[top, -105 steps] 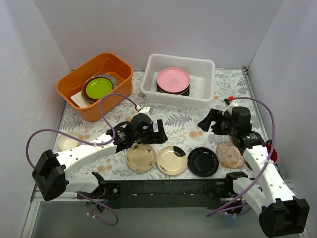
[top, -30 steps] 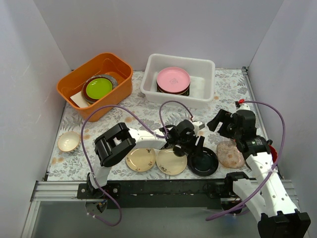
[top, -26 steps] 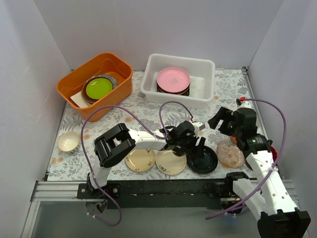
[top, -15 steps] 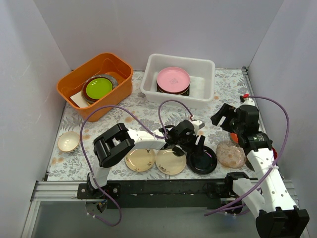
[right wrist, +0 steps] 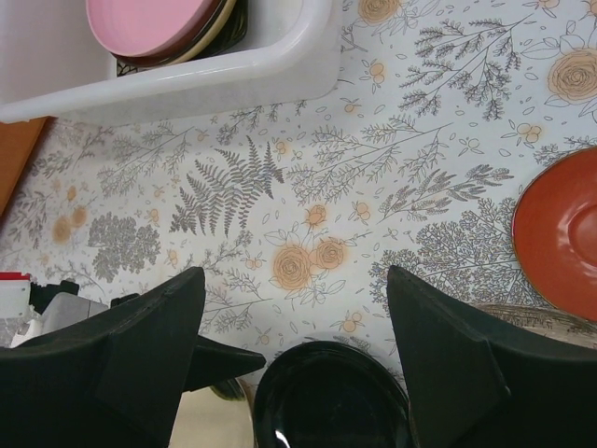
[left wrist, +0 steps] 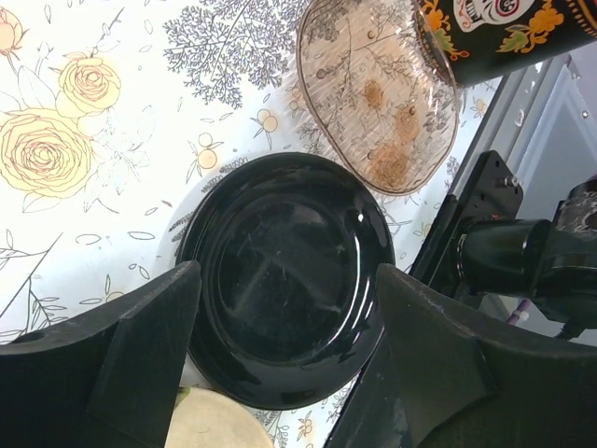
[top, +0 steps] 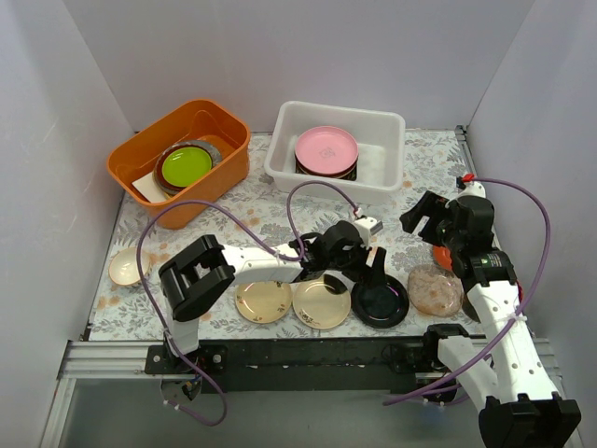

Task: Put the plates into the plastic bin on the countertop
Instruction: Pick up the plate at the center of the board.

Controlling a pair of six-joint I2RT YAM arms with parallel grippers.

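orange tub (top: 224,173): rear-left | lime-green plate (top: 185,165): inside tub, apparently lying flat

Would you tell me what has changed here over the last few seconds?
The left end effector swung right from beside the cream plates to hover open over the black plate. The right end effector shifted slightly right, open. Nothing was grasped; the plates and bin stayed put.

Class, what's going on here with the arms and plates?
The left gripper hangs open over the glossy black plate, fingers either side, not gripping it. The right gripper is open and empty above the countertop. The plastic bin holds a stack topped by a pink plate; two cream plates and a speckled plate lie outside it.
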